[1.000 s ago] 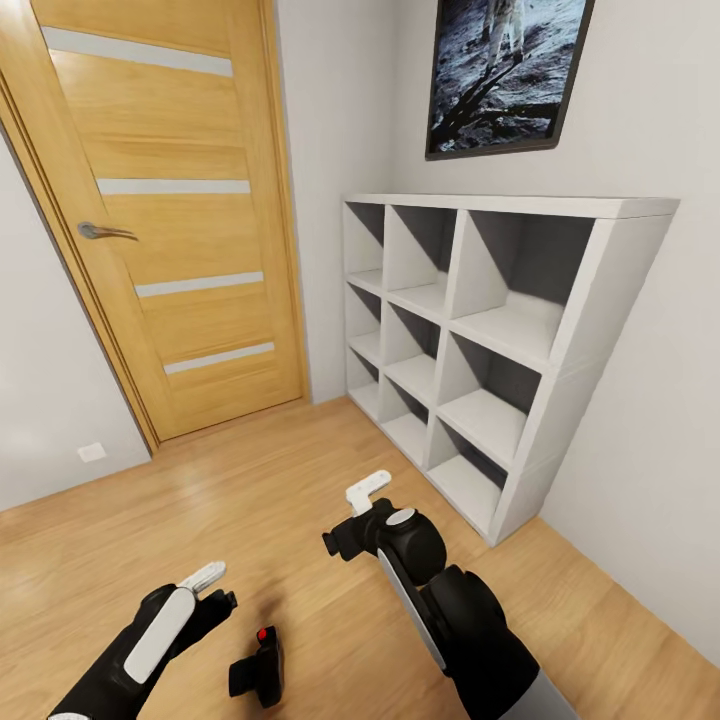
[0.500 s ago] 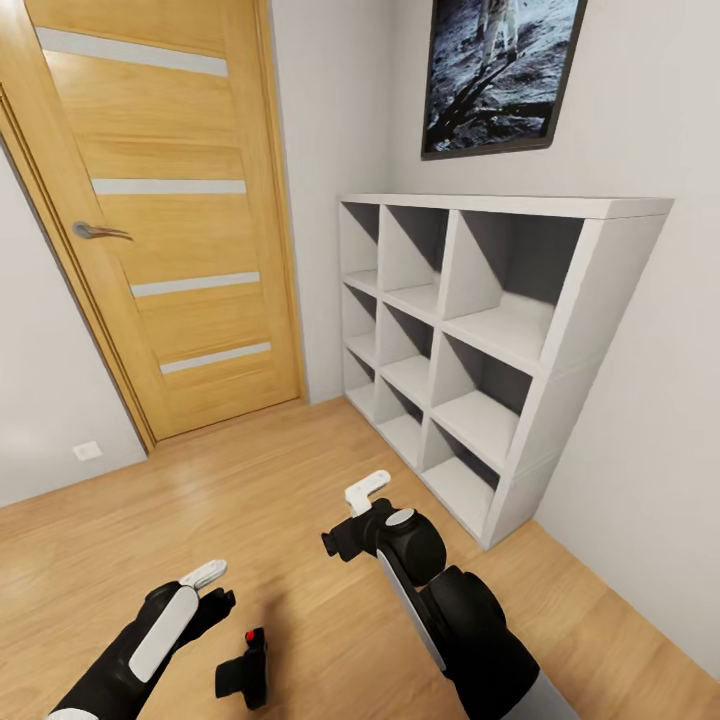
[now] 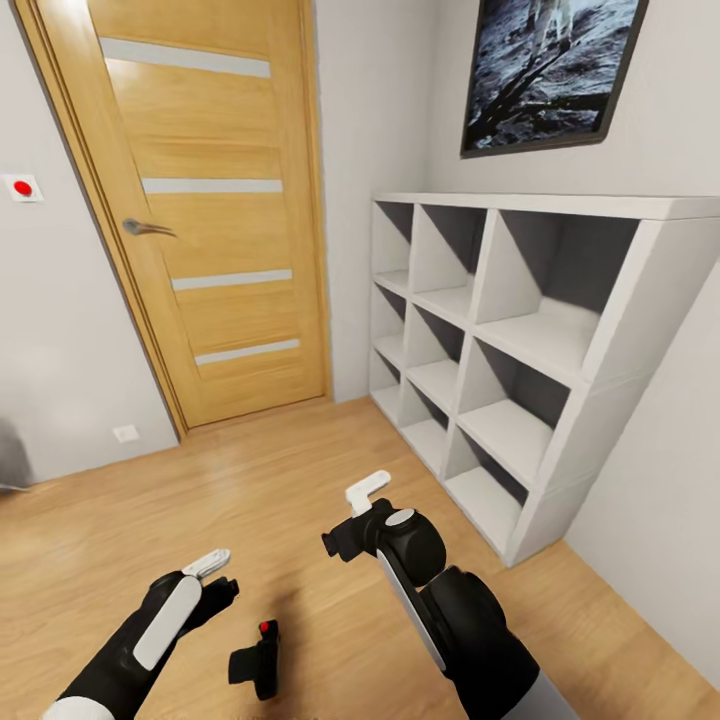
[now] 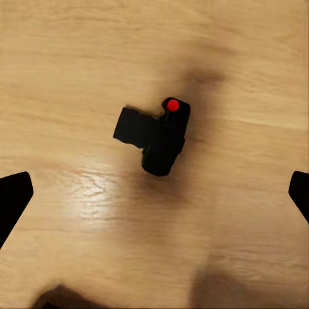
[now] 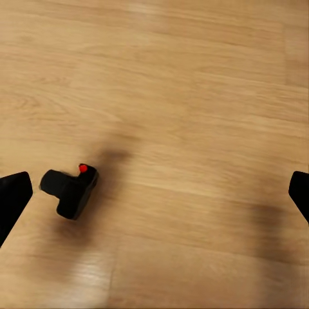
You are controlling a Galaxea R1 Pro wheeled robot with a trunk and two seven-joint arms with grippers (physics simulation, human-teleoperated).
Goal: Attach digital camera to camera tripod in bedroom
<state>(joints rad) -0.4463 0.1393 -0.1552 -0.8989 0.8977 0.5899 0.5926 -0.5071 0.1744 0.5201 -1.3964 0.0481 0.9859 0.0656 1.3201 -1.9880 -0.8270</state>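
Note:
The digital camera (image 3: 257, 660), small and black with a red button, lies on the light wood floor between my two arms. My left gripper (image 3: 212, 575) hovers just above and left of it, open; in the left wrist view the digital camera (image 4: 154, 135) sits ahead of the spread black fingertips (image 4: 14, 198), apart from them. My right gripper (image 3: 360, 510) is open, higher and farther to the right. The right wrist view has the digital camera (image 5: 69, 190) off to one side, near one fingertip (image 5: 13, 196). The camera tripod is out of view.
A white cube shelf (image 3: 520, 340) stands against the right wall under a framed moon photo (image 3: 550, 70). A closed wooden door (image 3: 210, 210) is ahead on the left, with a red wall switch (image 3: 20, 187) beside it. Open wood floor lies between.
The whole view has swung, so door and shelf sit further right and the red wall switch has come in. The arms hold the same pose over the digital camera.

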